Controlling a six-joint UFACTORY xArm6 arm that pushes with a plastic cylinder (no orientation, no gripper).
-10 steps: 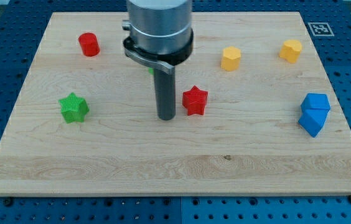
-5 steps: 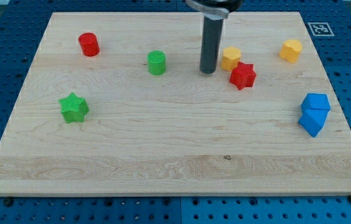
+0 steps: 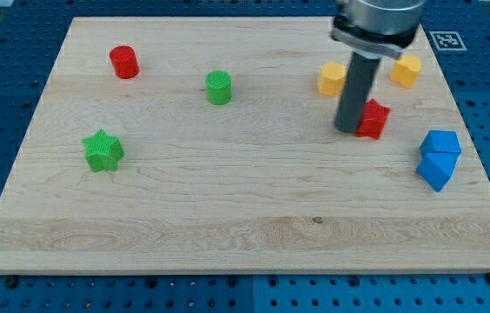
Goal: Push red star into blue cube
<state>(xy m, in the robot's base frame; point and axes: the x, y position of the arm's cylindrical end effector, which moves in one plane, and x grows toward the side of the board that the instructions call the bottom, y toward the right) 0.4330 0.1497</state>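
The red star (image 3: 374, 118) lies on the wooden board at the view's right, partly hidden by my rod. My tip (image 3: 347, 129) touches the star's left side. The blue cube (image 3: 441, 142) sits near the board's right edge, with a second blue block (image 3: 435, 169) pressed against it just below. The star is to the left of and slightly above the blue cube, a short gap apart.
A yellow block (image 3: 331, 78) sits just above-left of my rod and another yellow block (image 3: 407, 69) above-right. A green cylinder (image 3: 219, 88), a red cylinder (image 3: 124, 62) and a green star (image 3: 102, 150) lie to the left. The board's right edge (image 3: 471, 148) is close to the blue blocks.
My tip moved right and down, and the red star moved right and slightly down with it, closer to the blue cube. The yellow hexagonal block moved slightly right; the other blocks have not moved.
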